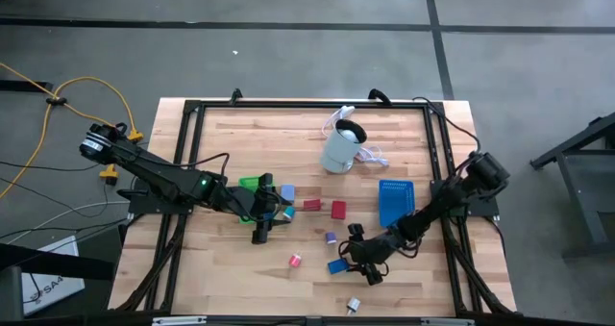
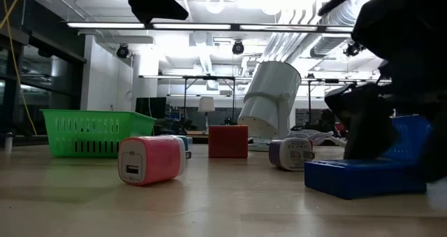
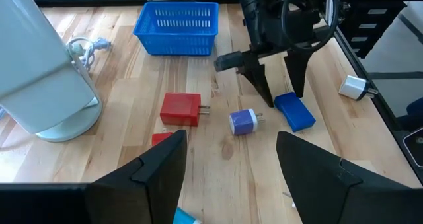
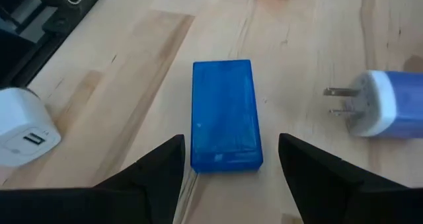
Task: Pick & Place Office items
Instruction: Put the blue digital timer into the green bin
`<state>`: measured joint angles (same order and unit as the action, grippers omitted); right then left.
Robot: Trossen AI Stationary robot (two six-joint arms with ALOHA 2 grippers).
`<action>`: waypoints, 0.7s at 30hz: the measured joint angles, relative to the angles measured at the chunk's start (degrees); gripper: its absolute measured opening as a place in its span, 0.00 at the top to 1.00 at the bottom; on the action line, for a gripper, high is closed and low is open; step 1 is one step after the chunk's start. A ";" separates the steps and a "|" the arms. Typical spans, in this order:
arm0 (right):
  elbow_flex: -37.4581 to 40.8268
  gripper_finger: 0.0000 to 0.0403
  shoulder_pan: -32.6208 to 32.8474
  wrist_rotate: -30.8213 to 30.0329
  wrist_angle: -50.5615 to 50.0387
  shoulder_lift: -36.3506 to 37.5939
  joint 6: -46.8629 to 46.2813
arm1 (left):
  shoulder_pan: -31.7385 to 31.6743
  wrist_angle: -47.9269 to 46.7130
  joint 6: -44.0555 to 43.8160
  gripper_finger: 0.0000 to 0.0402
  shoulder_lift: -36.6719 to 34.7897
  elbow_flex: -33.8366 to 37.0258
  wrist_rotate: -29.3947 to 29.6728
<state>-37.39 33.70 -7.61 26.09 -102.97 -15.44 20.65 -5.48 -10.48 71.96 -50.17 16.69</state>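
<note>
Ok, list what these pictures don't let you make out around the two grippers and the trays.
- High view: what the left gripper hovers over; the arm covers it.
- High view: most of the green tray, covered by the left arm.
- Low view: the right gripper, a dark backlit mass that blocks part of the blue tray.
- Right wrist view: the purple plug, cut by the edge.

Flat block between right gripper fingers; plug adapter beside.

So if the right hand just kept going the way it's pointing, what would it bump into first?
Probably the flat blue block: the right hand points down at it with open fingers on either side, table beneath.
</note>
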 joint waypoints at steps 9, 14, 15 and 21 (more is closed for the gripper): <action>0.00 0.43 0.45 -0.38 1.63 -1.45 -1.29 | -0.01 0.02 0.02 0.43 0.01 0.00 0.01; 0.00 0.45 0.43 -0.39 1.64 -1.47 -1.29 | -0.01 0.02 0.01 0.43 0.01 0.00 0.01; 0.00 0.46 0.43 -0.38 1.64 -1.47 -1.29 | -0.01 0.02 0.00 0.43 0.00 0.00 0.00; 0.00 0.54 0.38 -0.61 1.64 -1.50 -1.27 | -0.01 0.04 0.02 0.43 0.01 0.00 0.00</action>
<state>-37.39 34.09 -8.22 27.73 -104.47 -16.71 20.65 -5.43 -10.46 71.97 -50.17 16.69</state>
